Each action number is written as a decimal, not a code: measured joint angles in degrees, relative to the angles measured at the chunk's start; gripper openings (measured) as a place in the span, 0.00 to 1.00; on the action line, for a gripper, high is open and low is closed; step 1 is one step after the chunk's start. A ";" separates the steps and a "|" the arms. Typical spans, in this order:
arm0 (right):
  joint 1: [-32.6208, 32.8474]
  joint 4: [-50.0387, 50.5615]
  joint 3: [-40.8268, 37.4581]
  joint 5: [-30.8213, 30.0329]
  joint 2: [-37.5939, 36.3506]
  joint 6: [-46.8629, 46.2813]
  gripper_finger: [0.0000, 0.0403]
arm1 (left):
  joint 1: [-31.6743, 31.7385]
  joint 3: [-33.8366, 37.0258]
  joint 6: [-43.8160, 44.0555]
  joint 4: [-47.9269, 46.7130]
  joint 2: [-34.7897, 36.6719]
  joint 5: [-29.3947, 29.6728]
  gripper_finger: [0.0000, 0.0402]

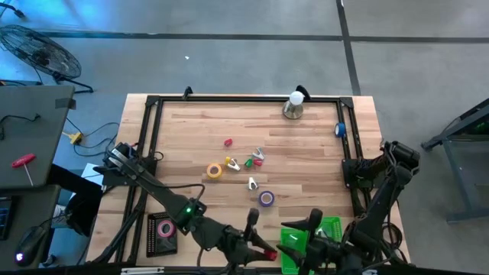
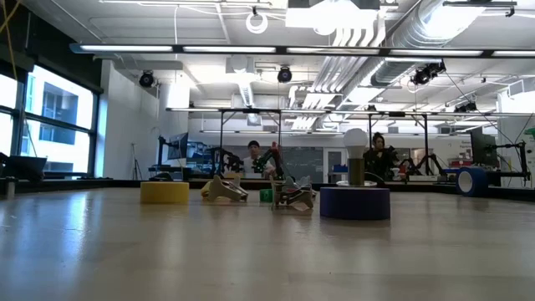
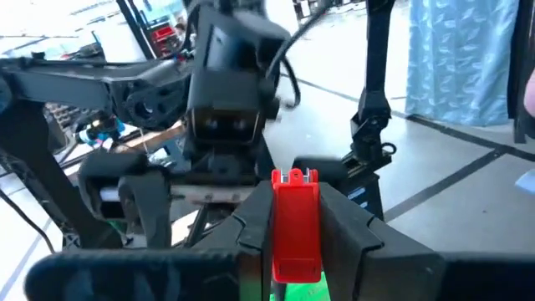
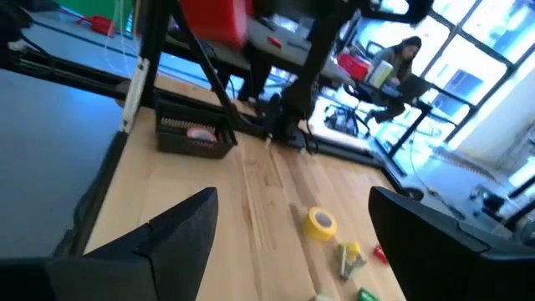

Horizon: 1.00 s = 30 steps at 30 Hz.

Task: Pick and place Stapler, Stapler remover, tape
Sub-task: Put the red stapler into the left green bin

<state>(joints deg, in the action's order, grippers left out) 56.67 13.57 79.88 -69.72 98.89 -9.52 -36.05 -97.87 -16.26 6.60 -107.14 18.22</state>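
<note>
- Left gripper (image 3: 294,238): pressed together on a red stapler (image 3: 296,224), held up off the table at the near edge, just beside the green bin (image 1: 330,228).
- Right gripper (image 4: 292,226): spread wide, holding nothing; it hangs near the same edge, over the green bin, close beside the left gripper.
- Black tray (image 1: 162,234): on the far side of the left arm from the green bin; a pink tape roll (image 1: 165,228) lies inside it.
- Yellow tape roll (image 1: 215,170) and purple tape roll (image 1: 266,198): out on the wood ahead of both grippers, well apart from each other; the purple one is the nearer.
- Small staple removers (image 1: 231,163): a loose cluster beyond the purple roll, several colours; not told apart here.
- Step in hand, as judged: passing the stapler from the left gripper to the right.
- Next move calls for: closing the right gripper on the stapler, then parting the left fingers; the right arm must come to the stapler first.
</note>
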 joint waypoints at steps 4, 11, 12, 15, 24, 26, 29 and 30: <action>-0.34 -7.03 0.00 2.31 0.00 7.52 0.75 | 0.05 0.01 0.00 0.03 -0.06 -0.09 0.15; -2.38 -16.68 0.00 12.68 0.00 17.27 0.75 | 0.07 0.01 0.01 -0.19 -0.06 -0.14 0.15; -2.74 -17.38 0.00 13.78 0.00 17.86 0.75 | 0.07 0.01 0.01 -0.23 -0.06 -0.14 0.15; -3.62 -18.61 0.00 16.37 0.00 18.96 0.75 | 0.07 0.01 0.01 -0.37 -0.06 -0.14 0.15; -4.25 -22.82 0.00 18.44 0.02 22.77 0.75 | 0.07 0.03 0.03 -0.70 -0.06 0.09 0.15; -4.06 -23.44 0.00 17.96 0.11 23.41 0.75 | 0.07 0.03 0.03 -0.71 -0.06 0.15 0.15; -4.05 -23.43 0.00 17.83 0.11 23.46 0.71 | 0.07 0.03 0.03 -0.73 -0.06 0.13 0.15; -4.05 -23.45 0.00 17.82 0.11 23.48 0.69 | 0.07 0.03 0.03 -0.73 -0.06 0.14 0.15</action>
<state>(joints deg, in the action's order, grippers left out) 52.62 -9.88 79.88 -51.90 99.00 13.96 -35.99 -97.84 -16.23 5.87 -107.20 18.37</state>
